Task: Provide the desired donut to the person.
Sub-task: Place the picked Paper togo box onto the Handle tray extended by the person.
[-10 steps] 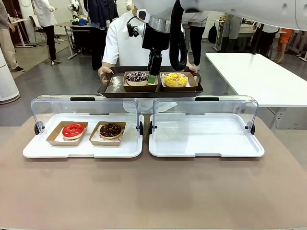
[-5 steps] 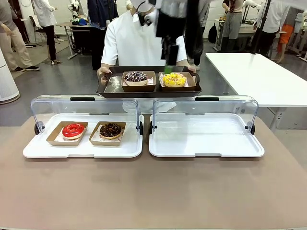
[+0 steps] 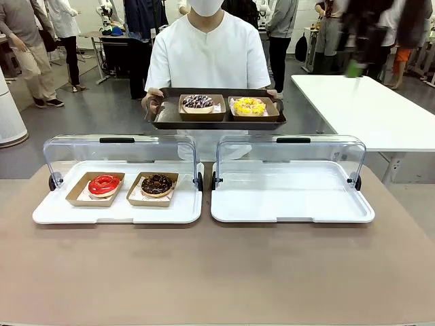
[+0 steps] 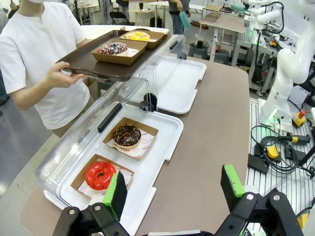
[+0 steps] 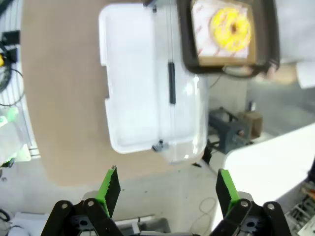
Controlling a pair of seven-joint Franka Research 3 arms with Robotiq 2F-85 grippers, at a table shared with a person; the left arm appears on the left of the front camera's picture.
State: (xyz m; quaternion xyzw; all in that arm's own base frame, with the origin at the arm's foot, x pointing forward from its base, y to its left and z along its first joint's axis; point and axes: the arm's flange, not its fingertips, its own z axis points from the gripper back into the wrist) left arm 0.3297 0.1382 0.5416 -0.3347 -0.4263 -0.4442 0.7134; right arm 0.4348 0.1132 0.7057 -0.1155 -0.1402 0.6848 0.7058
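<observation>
Green pads frame both wrist views, and both tools are empty. The right gripper (image 5: 165, 189) has its jaws spread wide with nothing between them; it sits high above the scene, looking down on the empty white tray (image 5: 140, 83) at 12 o'clock and the yellow donut (image 5: 230, 29) at 1 o'clock. In the front view that arm is only a dark smear with a green fleck at 2 o'clock, over the far white table. The left gripper (image 4: 173, 189) also has its jaws apart and bare, hovering off the table's near corner, with the red donut (image 4: 100, 174) at 10 o'clock and the chocolate donut (image 4: 127, 134) beyond it at 11 o'clock.

Outward from there, the person (image 3: 207, 51) stands at 12 o'clock across the table, holding a dark serving tray (image 3: 166, 117) level in both hands. On it sit a sprinkled dark donut (image 3: 198, 102) and the yellow one, each in a cardboard boat. So 2 donuts are with the person and 2 lie in the left display tray (image 3: 47, 214) under its raised clear lid (image 3: 119, 146).

Risks, as I judge them: the held tray is unsupported, so a tilt could slide a boat off its edge. If another donut is wanted, a reach past the clear lid could clip it, or the pads could squash soft icing.

Hard to make out: the right arm's blur hides its pose, the person's fingers are partly tucked under the tray, and nothing shows which donut was asked for.
</observation>
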